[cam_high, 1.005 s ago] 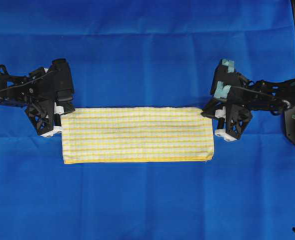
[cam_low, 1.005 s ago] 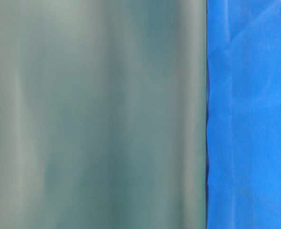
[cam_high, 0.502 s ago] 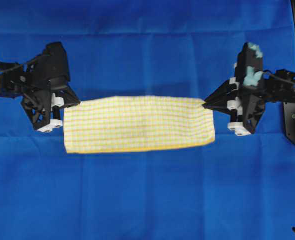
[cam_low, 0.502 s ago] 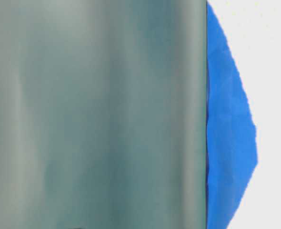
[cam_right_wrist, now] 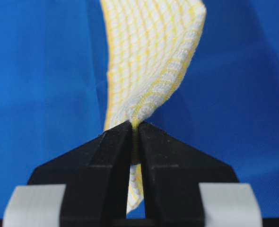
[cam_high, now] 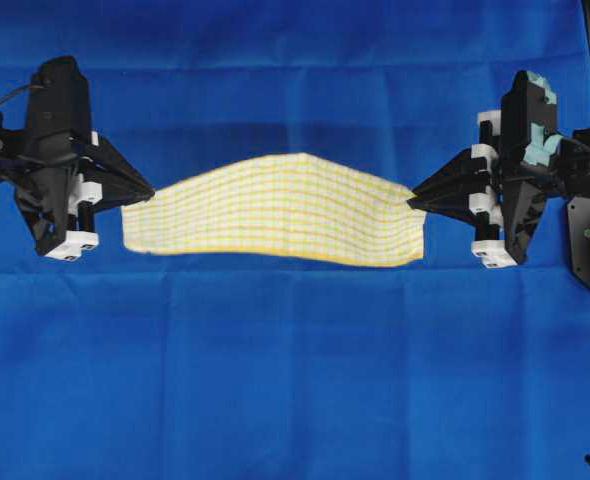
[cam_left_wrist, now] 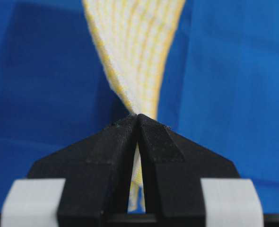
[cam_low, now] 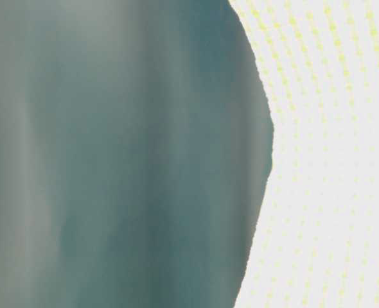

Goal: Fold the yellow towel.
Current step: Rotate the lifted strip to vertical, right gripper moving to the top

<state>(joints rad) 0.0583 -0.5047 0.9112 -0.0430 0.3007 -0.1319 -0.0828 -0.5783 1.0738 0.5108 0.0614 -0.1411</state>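
Both arms have the yellow towel (cam_high: pixel 280 210) strung between them, clear of the blue cloth (cam_high: pixel 295 380) that covers the table. The left gripper (cam_high: pixel 147 190) has its jaws pressed together on the towel's left corner, and the left wrist view shows it plainly: the two black fingers (cam_left_wrist: pixel 106 156) meet at a point with the striped fabric fanning out and away from the tips. Over on the right, same story: the right gripper (cam_high: pixel 415 197) is pinching the right corner, the weave bunched right at the closed tips in the right wrist view. Now the relation that matters: the towel's long axis runs left to right, straight from one gripper to the other, so each arm owns one end and neither is nearer the middle. The far edge is held and arches up between them, while the near edge hangs loose below the line of the grippers. It reads as already doubled once along its length. The table-level view is mostly filled by a blurred grey-green surface, with the checked fabric filling its right side, so it adds little. My read is that the next fold has to bring one short end across to the other, left toward right or the reverse, and both corners must stay level or the layers will skew.
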